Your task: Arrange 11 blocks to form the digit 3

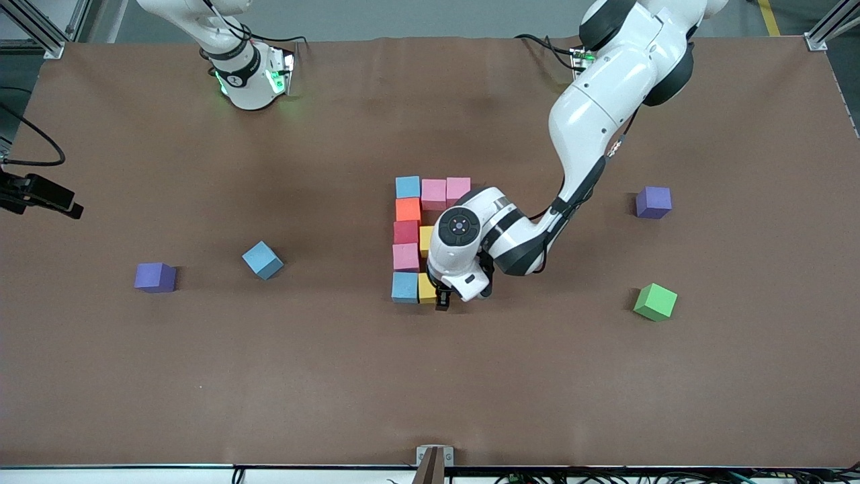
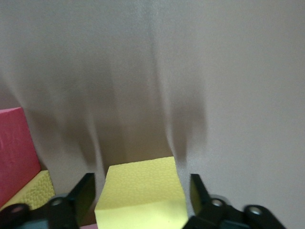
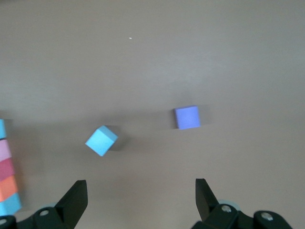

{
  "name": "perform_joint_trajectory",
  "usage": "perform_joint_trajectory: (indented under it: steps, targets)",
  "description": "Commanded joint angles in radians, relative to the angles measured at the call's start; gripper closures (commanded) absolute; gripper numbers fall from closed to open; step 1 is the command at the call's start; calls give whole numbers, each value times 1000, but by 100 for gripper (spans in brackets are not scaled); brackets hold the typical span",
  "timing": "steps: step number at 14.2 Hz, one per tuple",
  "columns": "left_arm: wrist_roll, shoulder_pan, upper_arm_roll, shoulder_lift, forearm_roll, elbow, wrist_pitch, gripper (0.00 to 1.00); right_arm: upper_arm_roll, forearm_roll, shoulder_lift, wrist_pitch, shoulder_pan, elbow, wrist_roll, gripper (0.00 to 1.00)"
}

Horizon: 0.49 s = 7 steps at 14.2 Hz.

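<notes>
The blocks form a partial figure (image 1: 407,232) mid-table: a column of light blue, orange, red, pink and light blue cubes. Two pink cubes (image 1: 445,191) join its farthest end, and a yellow cube (image 1: 426,240) sits at its middle. My left gripper (image 1: 438,294) is down at the figure's nearest end. In the left wrist view it (image 2: 142,191) is open around a second yellow cube (image 2: 140,188), with a small gap on each side. That cube (image 1: 426,288) sits beside the nearest light blue cube. My right gripper (image 3: 140,191) is open and empty, high over the table.
A loose light blue cube (image 1: 263,259) and a purple cube (image 1: 155,277) lie toward the right arm's end; both show in the right wrist view. A green cube (image 1: 655,302) and another purple cube (image 1: 654,202) lie toward the left arm's end.
</notes>
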Motion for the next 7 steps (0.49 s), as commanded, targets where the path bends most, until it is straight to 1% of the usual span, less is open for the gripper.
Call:
perform_joint_trajectory:
  steps: [1, 3, 5, 7]
  targets:
    - [28, -7, 4, 1, -21, 20, -2, 0, -9, -56, -46, 17, 46, -47, 4, 0]
    - [28, -2, 1, -29, -21, 19, -30, 0, -13, -42, -68, 58, 33, -92, 5, 0]
    - [43, 10, -10, -74, -23, 19, -105, 0, -15, -20, -106, 115, 21, -163, 5, 0]
    - [85, 21, -10, -138, -48, 17, -180, 0, -15, -20, -106, 109, 21, -163, 5, 0]
